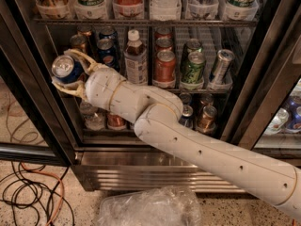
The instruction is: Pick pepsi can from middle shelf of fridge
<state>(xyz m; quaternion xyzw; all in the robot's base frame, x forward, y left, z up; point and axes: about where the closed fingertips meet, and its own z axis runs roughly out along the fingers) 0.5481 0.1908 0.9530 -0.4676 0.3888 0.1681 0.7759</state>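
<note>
My gripper (pixel 67 74) is shut on the pepsi can (pixel 66 68), a dark blue can with a silver top. It holds the can in front of the fridge's (pixel 155 171) left door frame, out past the middle shelf (pixel 207 87). My white arm runs from the lower right up to the gripper. Two more blue cans (pixel 107 48) stand at the left of the middle shelf, behind the gripper.
The middle shelf also holds a bottle (pixel 135 58), red cans (pixel 164 65), green cans (pixel 194 66) and a silver can (pixel 220 66). The top rack (pixel 141 21) carries tall bottles and cups. Cables (pixel 28 192) lie on the floor at left; a plastic bag (pixel 150 206) lies in front.
</note>
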